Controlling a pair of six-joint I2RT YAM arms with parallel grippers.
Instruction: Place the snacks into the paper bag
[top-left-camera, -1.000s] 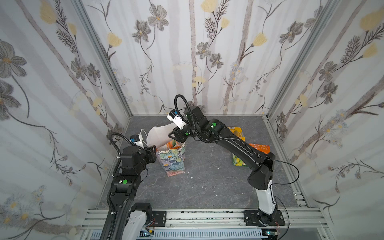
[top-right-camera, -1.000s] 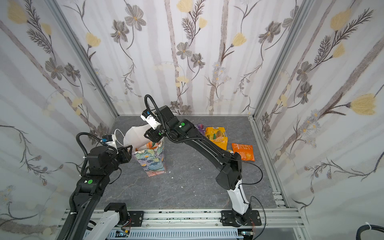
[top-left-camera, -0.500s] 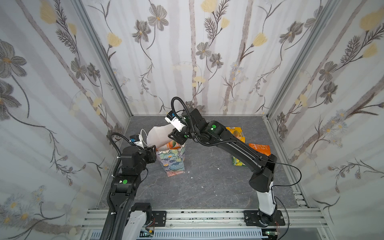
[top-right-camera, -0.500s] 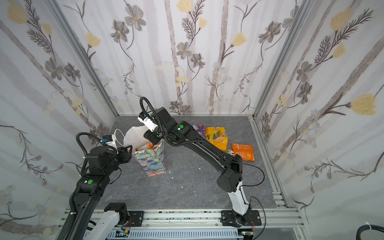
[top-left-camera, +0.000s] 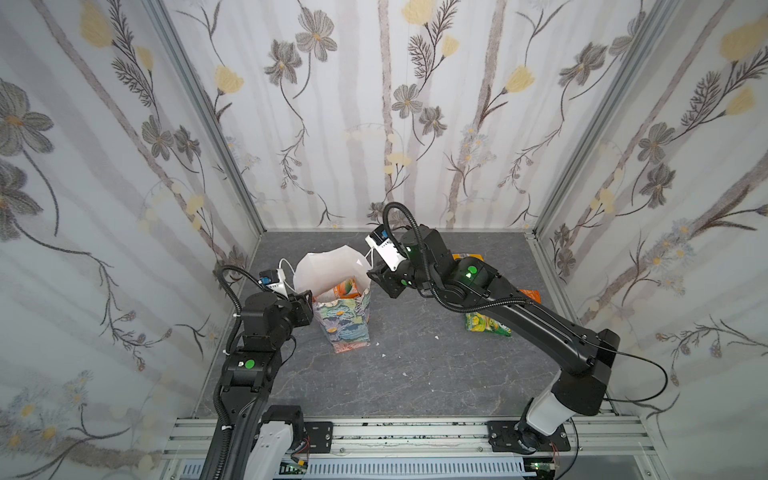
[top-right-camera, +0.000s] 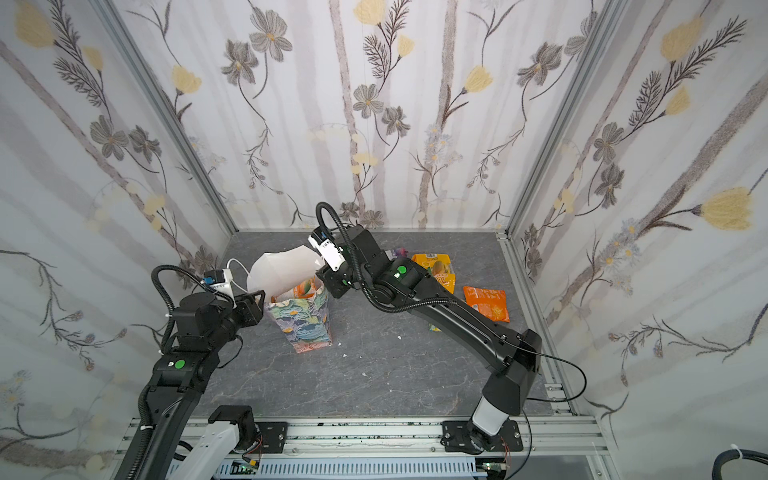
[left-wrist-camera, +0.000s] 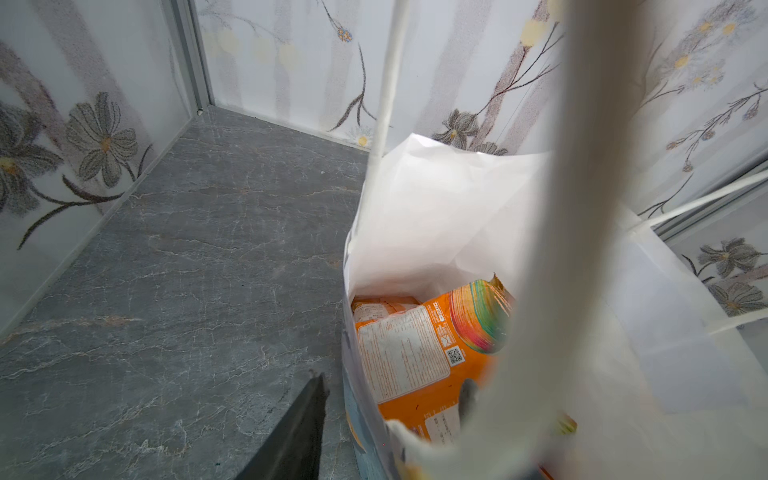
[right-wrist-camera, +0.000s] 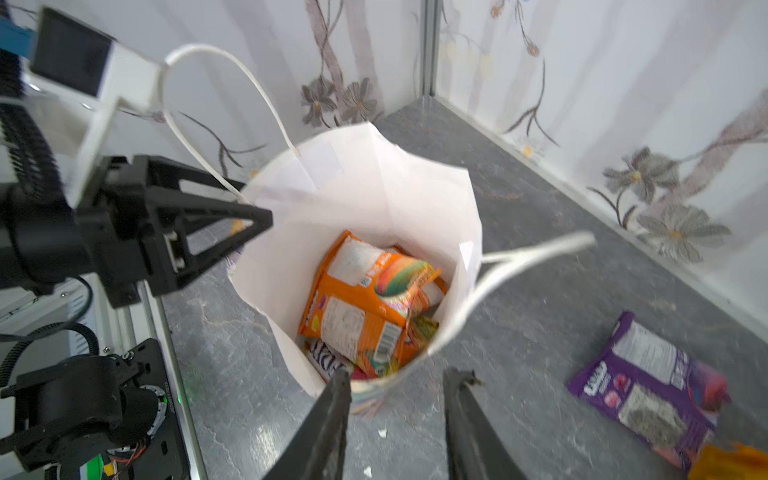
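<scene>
the bag (top-left-camera: 345, 328) stands upright on the counter (top-left-camera: 415, 374), left of middle, with an orange snack (right-wrist-camera: 365, 303) on top inside. my left jaws straddle its rim, one finger (left-wrist-camera: 299, 428) outside; i cannot tell if they pinch it. my right jaws hang part open and empty by the opposite rim. other snacks (top-right-camera: 486, 303) lie near the right edge.

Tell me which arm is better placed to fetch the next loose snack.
Right. The right gripper is open and empty by the paper bag, and the purple packet lies on the right, close by. The left gripper straddles the bag's rim.
</scene>
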